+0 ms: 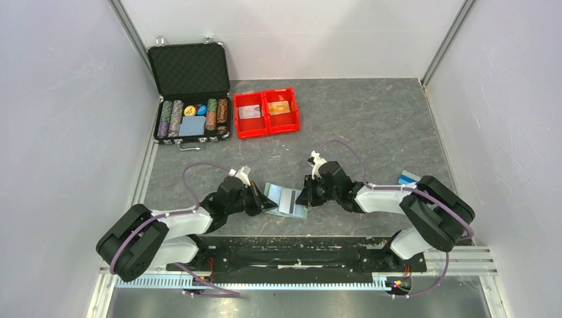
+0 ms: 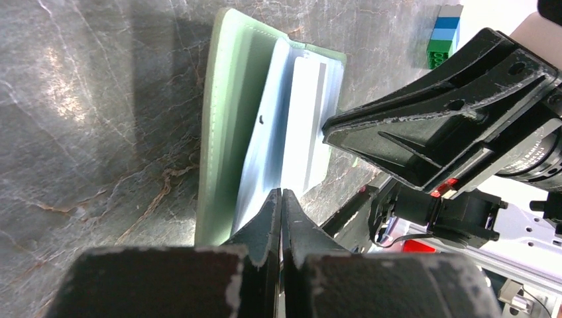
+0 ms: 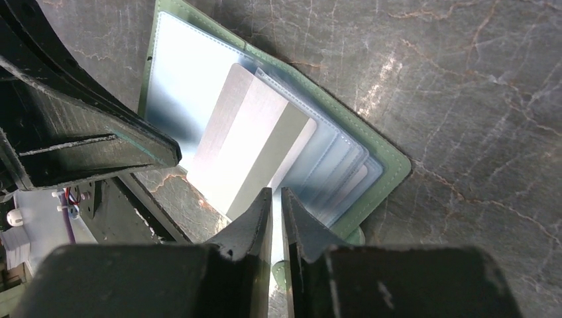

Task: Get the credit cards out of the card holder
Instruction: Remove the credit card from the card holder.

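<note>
Left end effector (image 2: 280,197) pressed together, tips at the near edge of a pale blue pocket of the card holder (image 2: 228,119); can't tell if it pinches it. Right end effector (image 3: 276,195) nearly closed, tips at the long edge of the grey credit card (image 3: 255,149), which sticks partly out of a pocket. Holder lies open on the table (image 3: 464,99), between both arms.

Glare washes out silvery plastic card (image 3: 255,149), print unreadable; its near corner hidden behind fingers of black right gripper (image 3: 277,199)
</note>
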Controlling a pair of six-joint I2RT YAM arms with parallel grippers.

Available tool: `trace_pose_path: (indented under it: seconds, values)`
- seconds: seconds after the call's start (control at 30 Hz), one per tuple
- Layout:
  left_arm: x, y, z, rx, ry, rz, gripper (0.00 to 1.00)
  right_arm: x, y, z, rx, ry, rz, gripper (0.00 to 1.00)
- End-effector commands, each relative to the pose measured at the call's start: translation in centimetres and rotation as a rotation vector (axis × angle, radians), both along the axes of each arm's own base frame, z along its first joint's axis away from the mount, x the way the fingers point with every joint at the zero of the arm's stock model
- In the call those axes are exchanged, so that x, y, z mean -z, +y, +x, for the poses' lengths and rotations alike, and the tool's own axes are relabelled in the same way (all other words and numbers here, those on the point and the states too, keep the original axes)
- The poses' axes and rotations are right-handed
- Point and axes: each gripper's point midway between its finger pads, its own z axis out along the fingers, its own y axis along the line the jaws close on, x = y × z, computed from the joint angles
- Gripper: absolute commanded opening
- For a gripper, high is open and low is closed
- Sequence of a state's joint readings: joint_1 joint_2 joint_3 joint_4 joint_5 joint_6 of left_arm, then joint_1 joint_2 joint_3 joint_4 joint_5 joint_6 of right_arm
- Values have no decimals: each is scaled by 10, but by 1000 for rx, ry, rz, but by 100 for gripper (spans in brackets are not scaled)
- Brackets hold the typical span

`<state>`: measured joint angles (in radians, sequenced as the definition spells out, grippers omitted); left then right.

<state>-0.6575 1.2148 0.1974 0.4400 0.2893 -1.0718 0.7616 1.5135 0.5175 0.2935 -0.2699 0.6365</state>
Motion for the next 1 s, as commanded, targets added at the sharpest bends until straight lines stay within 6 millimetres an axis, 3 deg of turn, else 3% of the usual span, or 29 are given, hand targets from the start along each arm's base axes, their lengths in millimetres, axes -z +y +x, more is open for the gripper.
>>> trace_pose_path:
  seconds: [0.0,0.1,0.23,0.37,0.97]
  values:
    - [0,-2,3,28,-30,13,2,-5,-8,-4,0,-1,-20,14]
    - [-1,-4,4,36,-33,8,5,-17,-7,1,13,-28,-7,18]
    - [-3,-7,8,45,-40,17,25,-24,-3,2,11,-33,9,19]
    - [-6,-10,11,55,-55,20,37,-26,2,1,2,-29,24,20]
    - [6,-18,12,99,-54,19,46,5,4,-9,-10,51,15,17]
